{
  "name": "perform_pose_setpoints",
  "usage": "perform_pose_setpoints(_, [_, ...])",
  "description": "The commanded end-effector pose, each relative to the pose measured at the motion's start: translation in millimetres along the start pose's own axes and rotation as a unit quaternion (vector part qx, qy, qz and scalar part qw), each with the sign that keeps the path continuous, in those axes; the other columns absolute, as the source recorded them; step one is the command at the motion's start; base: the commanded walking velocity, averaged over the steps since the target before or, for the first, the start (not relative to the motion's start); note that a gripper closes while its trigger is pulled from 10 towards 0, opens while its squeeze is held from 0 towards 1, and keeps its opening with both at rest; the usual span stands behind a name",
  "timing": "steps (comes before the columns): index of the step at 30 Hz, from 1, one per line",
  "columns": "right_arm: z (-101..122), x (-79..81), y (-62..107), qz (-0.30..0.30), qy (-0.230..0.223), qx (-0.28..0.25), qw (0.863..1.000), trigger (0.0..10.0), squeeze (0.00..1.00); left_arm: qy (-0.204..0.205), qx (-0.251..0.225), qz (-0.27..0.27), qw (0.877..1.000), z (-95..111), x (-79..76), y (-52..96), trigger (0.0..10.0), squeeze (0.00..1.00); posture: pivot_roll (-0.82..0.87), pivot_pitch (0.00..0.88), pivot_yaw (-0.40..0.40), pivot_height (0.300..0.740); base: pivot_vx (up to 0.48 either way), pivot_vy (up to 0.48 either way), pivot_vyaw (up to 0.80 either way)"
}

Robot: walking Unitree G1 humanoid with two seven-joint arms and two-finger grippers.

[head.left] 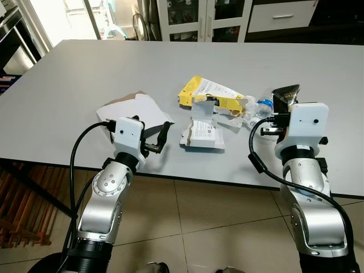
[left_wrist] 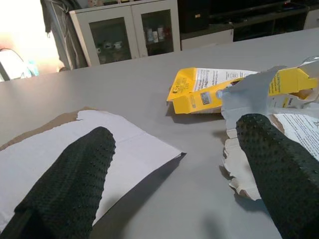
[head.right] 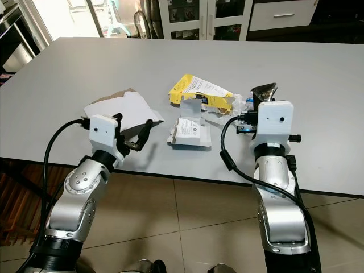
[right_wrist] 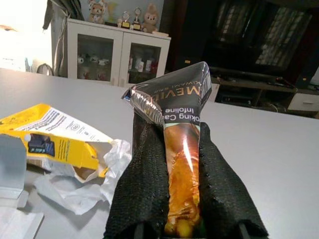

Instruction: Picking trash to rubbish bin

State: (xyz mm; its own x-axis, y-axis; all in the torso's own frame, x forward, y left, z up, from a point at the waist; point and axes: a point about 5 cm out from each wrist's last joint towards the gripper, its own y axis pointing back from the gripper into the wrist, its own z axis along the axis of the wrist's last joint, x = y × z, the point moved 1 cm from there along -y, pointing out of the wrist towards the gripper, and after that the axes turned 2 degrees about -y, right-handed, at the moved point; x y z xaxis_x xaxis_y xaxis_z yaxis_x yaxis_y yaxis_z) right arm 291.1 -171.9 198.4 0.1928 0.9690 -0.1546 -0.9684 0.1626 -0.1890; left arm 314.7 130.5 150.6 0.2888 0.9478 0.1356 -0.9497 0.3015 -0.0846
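The right gripper (right_wrist: 182,199) is clamped on a dark foil snack wrapper (right_wrist: 180,149), its two black fingers (right_wrist: 144,189) pressed against either side of the packet so that the printed, shiny top of it sticks up and out past the fingertips (the lettering on it reads upside down in the right wrist view). Seen from the head, this gripper hangs over the right part of the grey table (head.left: 74,79), with the wrapper's pointed end (head.left: 286,92) showing just beyond the white wrist housing. Just beside it, toward the robot's left, lies a heap of trash: a torn yellow carton (head.left: 211,94), crumpled clear plastic with a bit of blue (head.left: 259,107) against the carton's near edge, and, a little nearer the table's front edge, a flattened white box (head.left: 203,132) with a grey flap standing up from it. The left gripper (head.left: 161,138) hovers low over the front edge of the table with its fingers (left_wrist: 75,184) spread wide and nothing between them; a white sheet of paper with a brown cardboard backing (head.left: 132,109) lies under and just beyond one finger, and the white box sits just past the other, close to the fingertip. The yellow carton lies farther out ahead of this gripper, well apart from it. Beyond the table stand white cabinets with glass doors (head.left: 196,17).
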Motion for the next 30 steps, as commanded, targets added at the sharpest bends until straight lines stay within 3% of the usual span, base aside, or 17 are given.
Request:
perform_pose_setpoints(1, [2.1,1.5,0.7,0.000,0.000,-0.002,1.000,10.0,0.00,-0.004,0.002,-0.008,1.000,2.1,-0.5,1.5,10.0,0.00,-0.07,0.105,0.075,0.740,-0.240,0.000,0.00])
perform_pose_setpoints(30, [3.9,3.1,-2.8,-0.006,0.000,-0.005,1.000,10.0,0.00,-0.018,0.012,-0.021,1.000,0.1,0.5,3.1,10.0,0.00,-0.07,0.113,0.079,0.740,-0.271,0.000,0.00])
